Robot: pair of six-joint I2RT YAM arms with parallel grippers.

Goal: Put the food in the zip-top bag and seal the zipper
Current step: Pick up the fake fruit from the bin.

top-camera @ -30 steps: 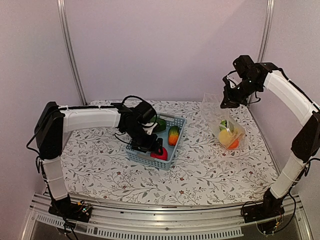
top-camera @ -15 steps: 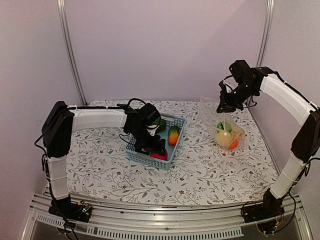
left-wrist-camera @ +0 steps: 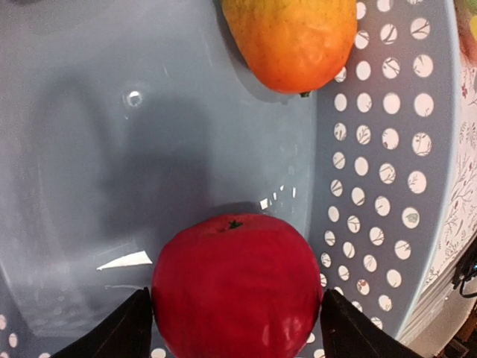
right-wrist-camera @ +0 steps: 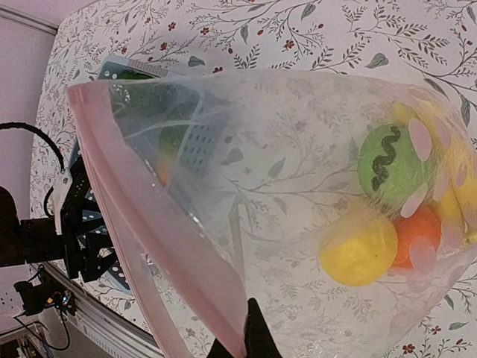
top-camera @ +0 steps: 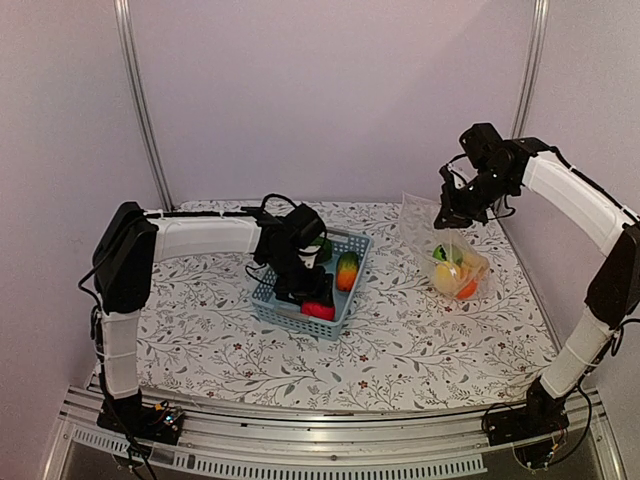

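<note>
Pale walls enclosed the bench (top-camera: 420,340), which was spread with a leafy floral cloth. Over its right side, the large clear crinkly zip-top bag (top-camera: 420,225) hung from my right pincer (right-wrist-camera: 242,339), which was pressed together on the pale pink zipper strip (right-wrist-camera: 141,216). In the blue-grey perforated plastic basket (left-wrist-camera: 373,149), my left pincer (left-wrist-camera: 237,322) stood spread, flanking the glossy red apple (left-wrist-camera: 237,287). A striped green melon (right-wrist-camera: 389,165) sat low in the bag.
</note>
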